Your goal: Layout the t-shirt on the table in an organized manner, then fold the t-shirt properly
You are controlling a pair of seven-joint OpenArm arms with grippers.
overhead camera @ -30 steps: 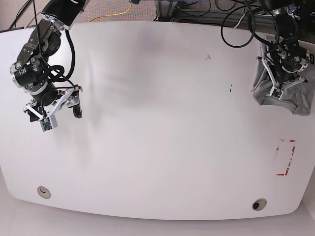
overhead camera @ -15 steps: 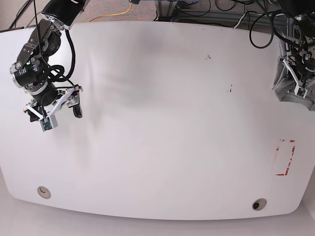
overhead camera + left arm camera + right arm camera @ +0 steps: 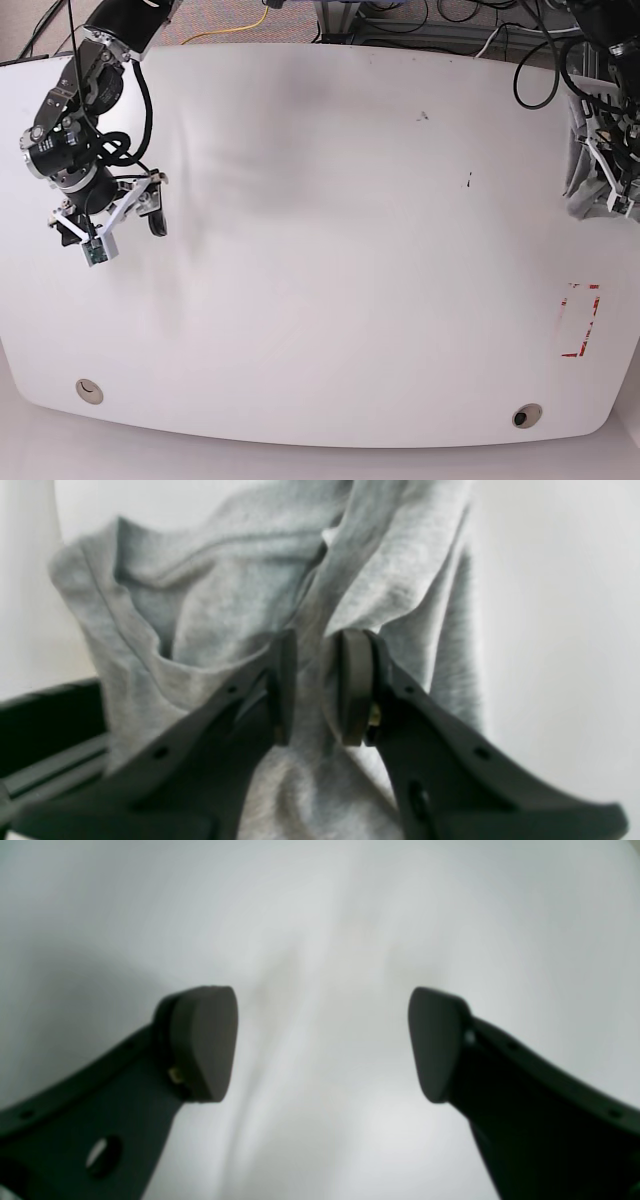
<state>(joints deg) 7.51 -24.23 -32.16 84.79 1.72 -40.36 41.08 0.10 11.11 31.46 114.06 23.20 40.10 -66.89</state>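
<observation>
1. No lettering, brand or label can be read in any view; the t-shirt (image 3: 280, 590) shows only plain fabric here.
2. The t-shirt is soft heather-grey knit with a stitched hem and deep hanging folds. It sits at the far right edge of the worktop (image 3: 330, 260) in the base view, where only a small grey bunch (image 3: 580, 185) shows beside the arm.
3. The left gripper (image 3: 312, 685) has its dark, matte jaws drawn narrow, pinching a vertical fold of the t-shirt between the flat rounded pads.
4. The right gripper (image 3: 322, 1040) has its jaws spread wide with nothing between them, hanging over bare white surface near the worktop's left side in the base view (image 3: 108, 225).
5. The worktop is glossy white with curved edges, a red tape rectangle outline (image 3: 580, 320) near its right side and two round grommets (image 3: 89, 391) along the near edge.
6. Only the left wrist view shows the pinch and the cloth's weave; only the base view shows both arms, well apart, and the yellow cable (image 3: 235, 30) behind the worktop.
</observation>
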